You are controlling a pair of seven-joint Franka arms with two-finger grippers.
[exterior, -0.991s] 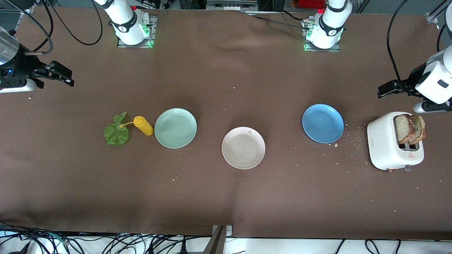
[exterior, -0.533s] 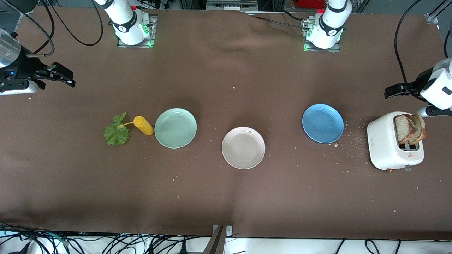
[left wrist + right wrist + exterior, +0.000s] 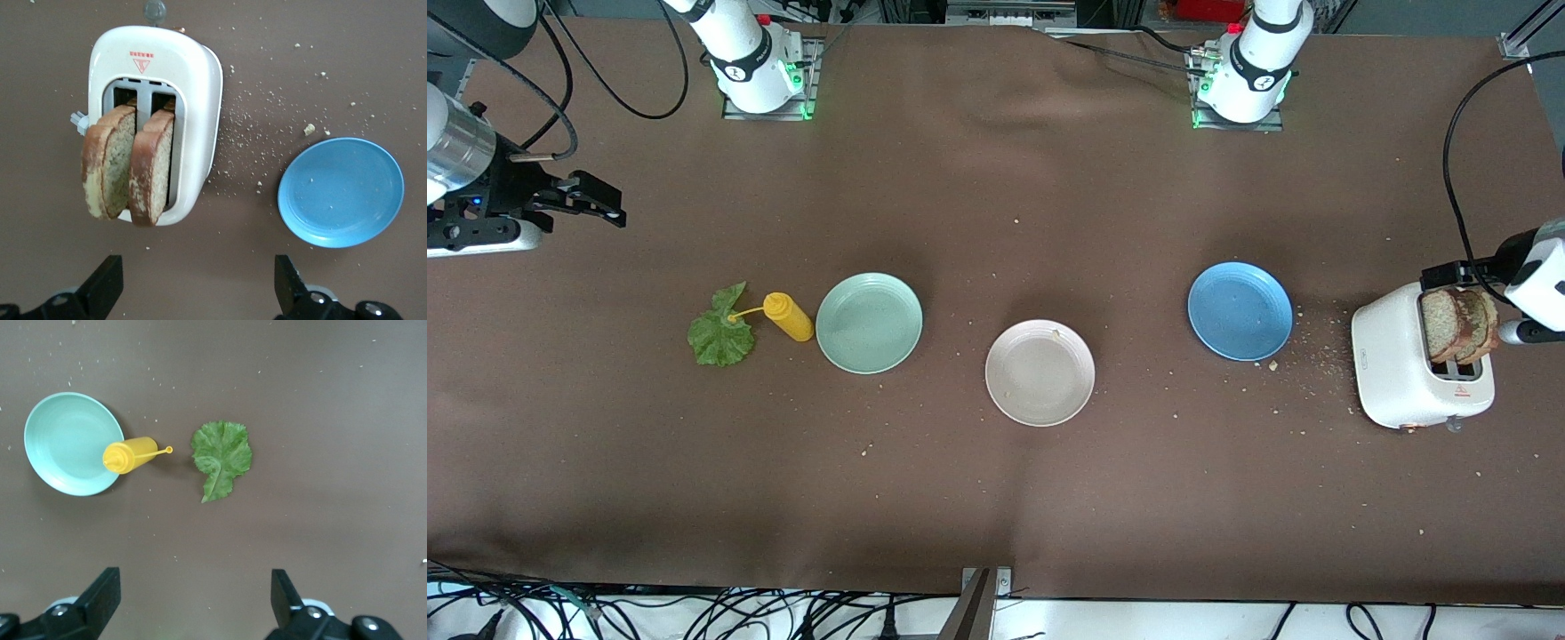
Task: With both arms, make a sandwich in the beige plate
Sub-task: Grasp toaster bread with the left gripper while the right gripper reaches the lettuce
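Since a second ago the left arm's black two-finger gripper (image 3: 1463,271) has swung from over bare cloth to just over the white two-slot toaster (image 3: 1392,373) at the left arm's end of the table, and the right arm's black two-finger gripper (image 3: 591,200) has edged inward from its end toward the table's middle. The left gripper (image 3: 197,290) hangs with its fingers spread wide above the two square slices of brown wholegrain bread (image 3: 127,163), which stand tilted in the toaster's slots, untouched. The right gripper (image 3: 193,603) is likewise spread wide, holding nothing, over bare brown cloth near the crinkly green lettuce leaf (image 3: 220,459). The leaf lies flat beside the yellow squeeze bottle (image 3: 787,316), which stands upright beside the mint-green round plate (image 3: 869,323). The round glossy beige plate (image 3: 1040,372) sits bare at the table's middle, well apart from the round blue plate (image 3: 1240,310), which sits beside the toaster amid scattered crumbs (image 3: 1316,360).
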